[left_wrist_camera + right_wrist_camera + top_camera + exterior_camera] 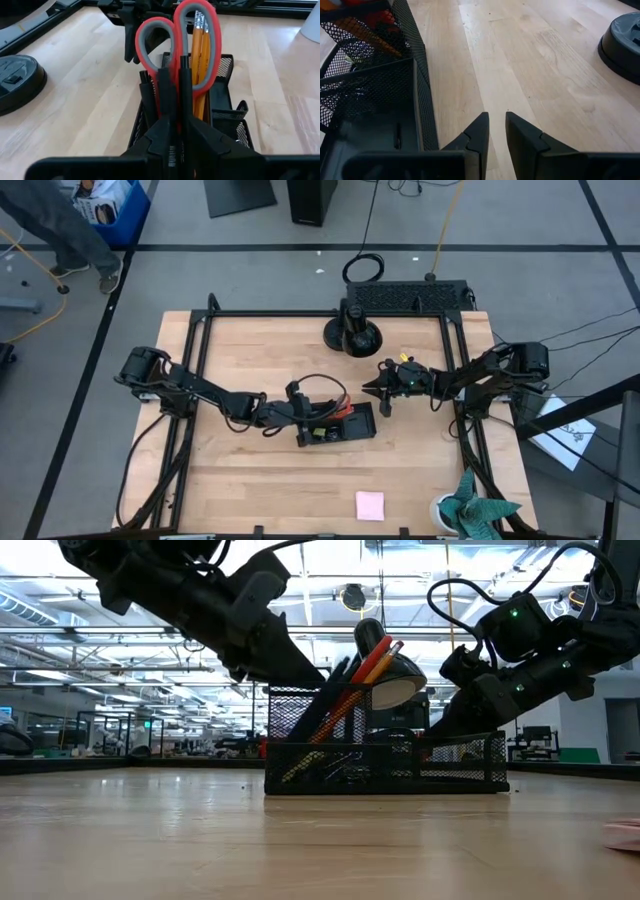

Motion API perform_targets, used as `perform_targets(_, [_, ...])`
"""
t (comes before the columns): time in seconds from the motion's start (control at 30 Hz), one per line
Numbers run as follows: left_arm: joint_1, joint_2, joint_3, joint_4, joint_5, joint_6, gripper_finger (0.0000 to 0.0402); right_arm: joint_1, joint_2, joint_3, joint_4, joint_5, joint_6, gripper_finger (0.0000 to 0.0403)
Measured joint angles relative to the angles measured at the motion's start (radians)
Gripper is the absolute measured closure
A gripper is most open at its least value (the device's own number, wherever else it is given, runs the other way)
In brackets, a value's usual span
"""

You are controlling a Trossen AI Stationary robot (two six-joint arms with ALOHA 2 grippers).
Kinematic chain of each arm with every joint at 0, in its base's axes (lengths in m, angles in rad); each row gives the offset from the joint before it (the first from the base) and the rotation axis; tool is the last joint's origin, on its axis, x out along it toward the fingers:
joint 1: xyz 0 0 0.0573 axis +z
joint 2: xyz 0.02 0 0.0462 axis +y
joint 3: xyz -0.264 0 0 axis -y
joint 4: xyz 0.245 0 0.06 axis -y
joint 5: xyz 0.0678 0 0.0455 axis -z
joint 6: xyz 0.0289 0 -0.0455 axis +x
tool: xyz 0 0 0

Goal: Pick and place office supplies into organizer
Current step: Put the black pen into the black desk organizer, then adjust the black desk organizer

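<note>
Your left hand [176,131] pinches a black pen [185,95] standing in the organizer [335,425] mid-table, while your right hand [496,127] hovers beside it, fingers slightly apart and empty.

Open lab hall, ceiling strip lights [120,635]

The table [530,60] is pale wood, smooth and faintly grained. The organizer [375,85] is black wire mesh, matt. The scissors [180,40] have glossy red handles lined with grey, and the pencils [200,55] are painted orange.
</note>
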Motion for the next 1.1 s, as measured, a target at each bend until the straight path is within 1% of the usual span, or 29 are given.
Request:
perform_targets(0.1, [0.0, 0.0, 0.0, 0.001, 0.0, 0.003, 0.0331, 0.0, 0.0, 0.0, 0.0, 0.0, 0.0, 0.0344])
perform_targets(0.2, [-0.001, -0.004, 0.0, 0.009, 0.0, 0.058, 0.0331, 0.0, 0.0, 0.0, 0.0, 0.0, 0.0, 0.0344])
perform_targets(0.3, [-0.016, -0.042, 0.002, 0.01, 0.0, 0.111, 0.0331, 0.0, 0.0, 0.0, 0.0, 0.0, 0.0, 0.0344])
perform_targets(0.43, [-0.06, -0.141, 0.006, -0.012, -0.001, 0.16, 0.033, 0.0, 0.0, 0.0, 0.0, 0.0, -0.003, 0.0344])
perform_targets(0.5, [-0.087, -0.197, 0.007, -0.078, 0.0, 0.147, 0.033, 0.0, 0.0, 0.0, 0.0, 0.0, -0.004, 0.0344])
perform_targets(0.57, [-0.113, -0.24, 0.006, -0.159, 0.015, 0.101, 0.033, 0.0, 0.0, 0.0, -0.008, 0.0, 0.001, 0.0344])
perform_targets(0.67, [-0.151, -0.252, -0.001, -0.266, 0.024, 0.017, 0.033, 0.0, 0.0, 0.0, -0.022, 0.001, 0.004, 0.0344])
perform_targets(0.73, [-0.177, -0.236, -0.017, -0.29, 0.024, -0.031, 0.033, 0.0, 0.0, 0.0, -0.028, 0.009, -0.002, 0.0344])
perform_targets(0.87, [-0.218, -0.159, -0.069, -0.255, 0.023, -0.117, 0.033, 0.0, 0.0, 0.0, -0.044, 0.03, 0.003, 0.0344])
perform_targets(0.97, [-0.235, -0.079, -0.098, -0.133, 0.035, -0.165, 0.033, 0.003, 0.0, 0.0, -0.069, 0.028, 0.03, 0.0344])
perform_targets(1.03, [-0.244, -0.032, -0.114, -0.081, 0.04, -0.175, 0.033, 0.016, 0.0, 0.0, -0.079, 0.028, 0.041, 0.0344])
perform_targets(1.1, [-0.242, 0.038, -0.111, 0.012, 0.097, -0.175, 0.033, 0.034, 0.0, 0.0, -0.09, 0.027, 0.044, 0.0344])
